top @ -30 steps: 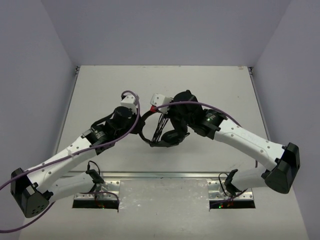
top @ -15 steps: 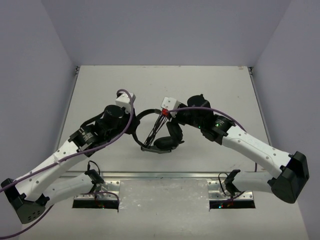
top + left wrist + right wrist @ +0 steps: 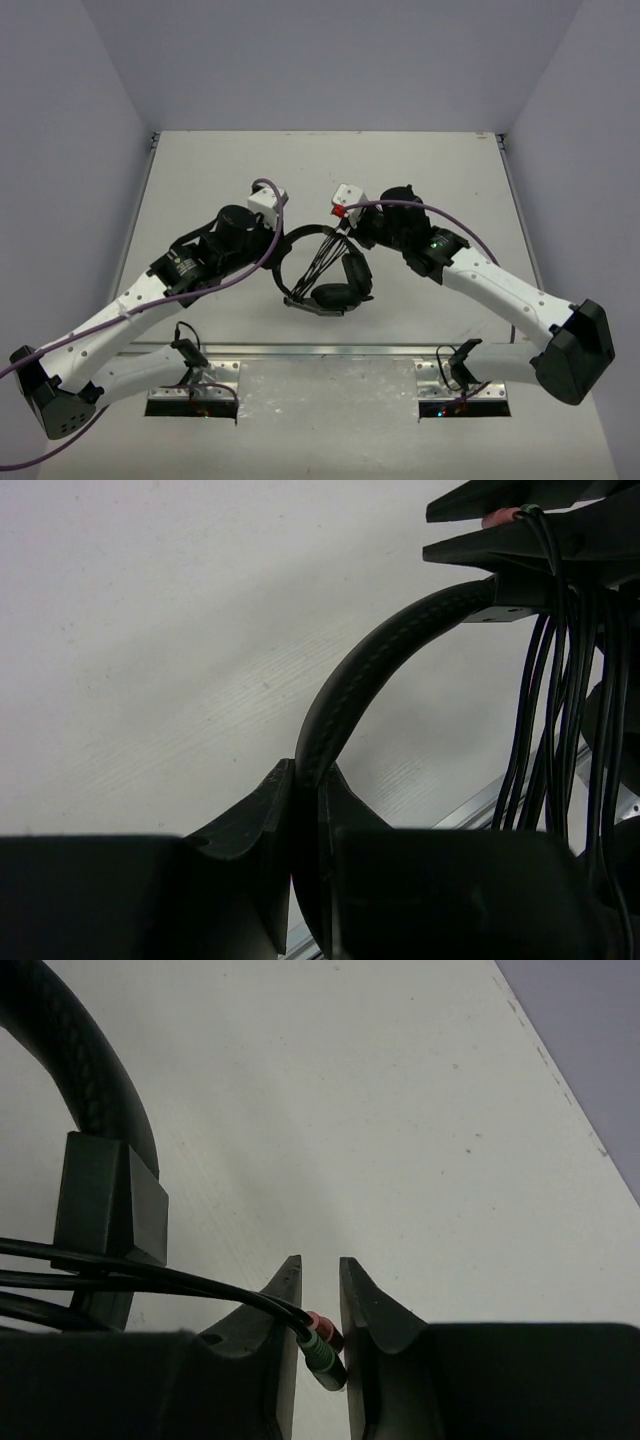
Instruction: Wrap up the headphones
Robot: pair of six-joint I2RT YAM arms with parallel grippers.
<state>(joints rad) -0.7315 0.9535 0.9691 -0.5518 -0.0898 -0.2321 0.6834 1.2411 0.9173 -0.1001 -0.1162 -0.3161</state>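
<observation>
cable's point(image 3: 560, 710) looped across the headphones point(image 3: 335, 295), mid bench point(image 3: 430, 180). left claw point(image 3: 307, 772) pinches the headband point(image 3: 370, 670); right claw point(image 3: 320, 1265) barely parted round the plug point(image 3: 318, 1345), can't tell if gripping. next job's probably tucking the plug in.

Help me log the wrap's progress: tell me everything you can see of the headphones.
The headphones are black over-ear ones: a thin, woven-textured headband, a boxy slider block and two padded oval earcups close together, over the middle of the white table. The thin cable stretches in several strands across the headband's arc. The left gripper is shut on the headband; the red-and-green plug sits between the narrowly parted fingers of the right gripper, grip unclear.
</observation>
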